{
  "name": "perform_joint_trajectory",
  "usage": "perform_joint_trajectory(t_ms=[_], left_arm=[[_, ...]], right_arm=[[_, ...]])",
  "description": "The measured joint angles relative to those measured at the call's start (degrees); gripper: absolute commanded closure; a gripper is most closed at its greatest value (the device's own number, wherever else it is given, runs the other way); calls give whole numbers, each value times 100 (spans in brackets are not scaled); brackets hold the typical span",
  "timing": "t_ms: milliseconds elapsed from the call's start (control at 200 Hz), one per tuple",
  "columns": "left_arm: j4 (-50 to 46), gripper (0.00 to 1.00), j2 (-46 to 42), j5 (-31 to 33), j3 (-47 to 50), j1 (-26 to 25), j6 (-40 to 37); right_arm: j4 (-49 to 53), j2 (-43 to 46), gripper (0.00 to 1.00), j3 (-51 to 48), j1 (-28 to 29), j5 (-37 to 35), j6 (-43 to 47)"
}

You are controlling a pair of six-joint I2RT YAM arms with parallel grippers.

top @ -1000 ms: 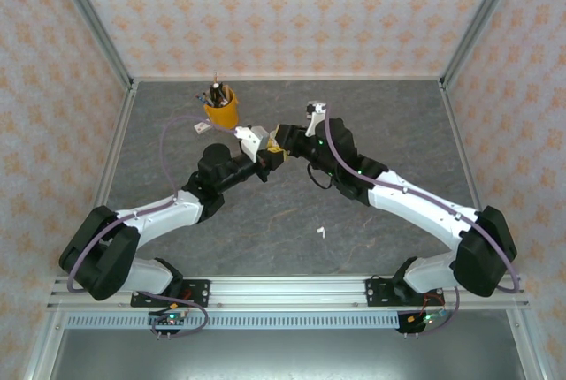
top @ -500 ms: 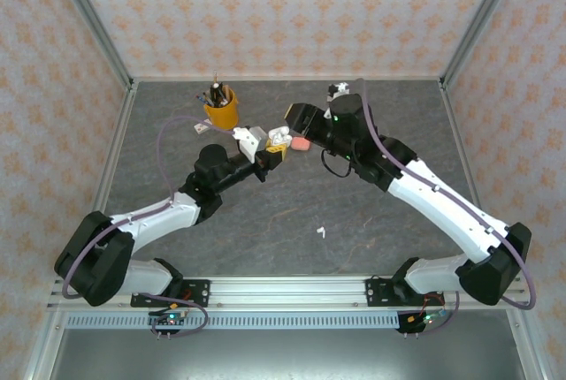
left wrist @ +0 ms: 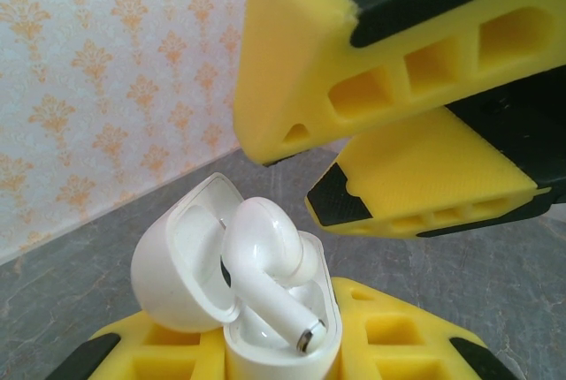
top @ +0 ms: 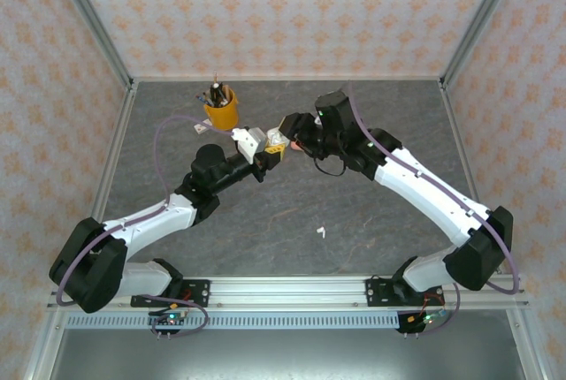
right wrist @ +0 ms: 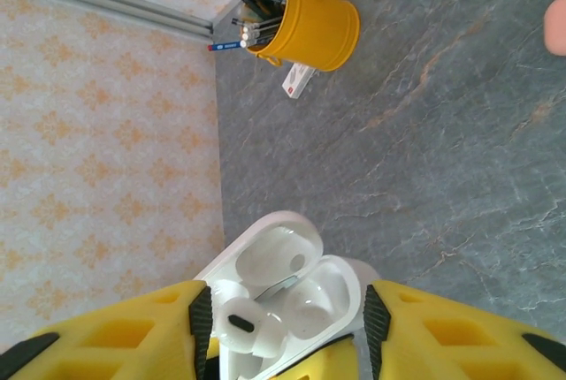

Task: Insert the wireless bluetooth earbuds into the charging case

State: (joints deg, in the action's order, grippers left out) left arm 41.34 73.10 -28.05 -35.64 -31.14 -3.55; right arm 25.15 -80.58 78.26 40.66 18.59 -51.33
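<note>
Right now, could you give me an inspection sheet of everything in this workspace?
Surface: grey marbled table, flat.
Job's things: white charging case open, with a white earbud lying crooked in it, stem sticking out; second white earbud loose on the table.
Clutter: yellow pen cup with a small white block beside it; pink object cut off at the picture edge, unclear what.
End effectors: left end effector shut on the case; right end effector open above it.
Cables: lilac cable looped along each arm.
Surroundings: patterned walls; metal rail at the near edge.
</note>
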Motion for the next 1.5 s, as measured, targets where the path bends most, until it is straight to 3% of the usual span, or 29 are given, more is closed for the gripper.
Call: perform_joint_trajectory(t_ms=[1496], left_arm=[[-170,100,245,116,-210,15,-92]], right_arm=[[101,-326,62,234,0,382,-48]])
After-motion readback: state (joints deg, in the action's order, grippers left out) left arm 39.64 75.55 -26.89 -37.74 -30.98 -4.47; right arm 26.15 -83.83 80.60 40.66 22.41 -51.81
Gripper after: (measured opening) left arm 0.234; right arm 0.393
